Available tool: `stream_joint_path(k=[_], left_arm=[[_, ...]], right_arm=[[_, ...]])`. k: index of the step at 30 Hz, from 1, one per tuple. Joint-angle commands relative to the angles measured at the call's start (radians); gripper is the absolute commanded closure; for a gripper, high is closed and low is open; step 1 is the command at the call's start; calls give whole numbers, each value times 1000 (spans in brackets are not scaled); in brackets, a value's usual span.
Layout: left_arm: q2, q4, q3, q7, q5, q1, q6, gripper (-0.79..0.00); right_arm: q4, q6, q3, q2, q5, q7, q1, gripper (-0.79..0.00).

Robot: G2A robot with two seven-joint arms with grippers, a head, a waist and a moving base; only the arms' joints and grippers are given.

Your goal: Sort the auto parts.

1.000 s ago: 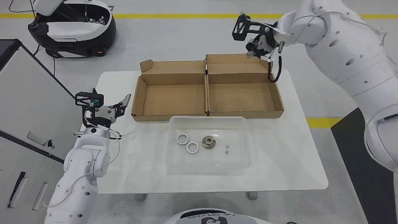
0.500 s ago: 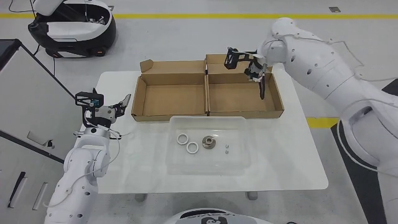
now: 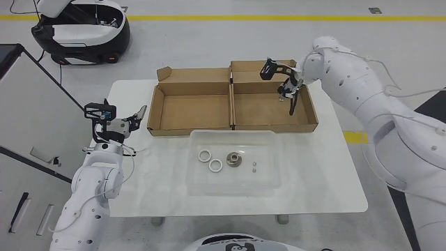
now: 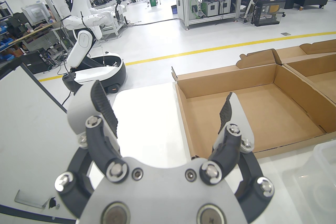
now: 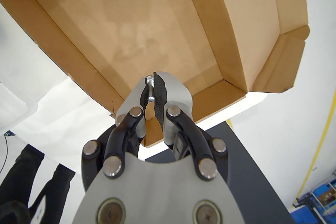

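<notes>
Right tool point(image 5: 153, 88): was clamped on a small threaded bolt point(image 5: 149, 86) and hung above the right cardboard box point(image 5: 136, 7), near its outer wall. Release was best made low over the bare box bottom, so the bolt would not bounce out. Left tool point(image 4: 162, 89): was spread wide, empty, beside the left cardboard box point(image 4: 262, 109).

Right end effector point(image 3: 292, 107) and bolt point(image 5: 150, 91) lower, over right box point(image 3: 259, 109).

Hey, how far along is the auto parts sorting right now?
Early on. Done: nothing yet; the left cardboard box and right cardboard box both look empty. In hand: the right end effector is shut on a small screw over the right one. To do: two white rings, a metal flanged part and two tiny pieces lie in the clear tray. The left end effector is open.
</notes>
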Motion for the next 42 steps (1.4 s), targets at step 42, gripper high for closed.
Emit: stream_joint_path(k=[42], left_arm=[[0,0,0,0,0,0,0,-785]], right_arm=[[255,35,26,-78,-200,-164,-106,-191]])
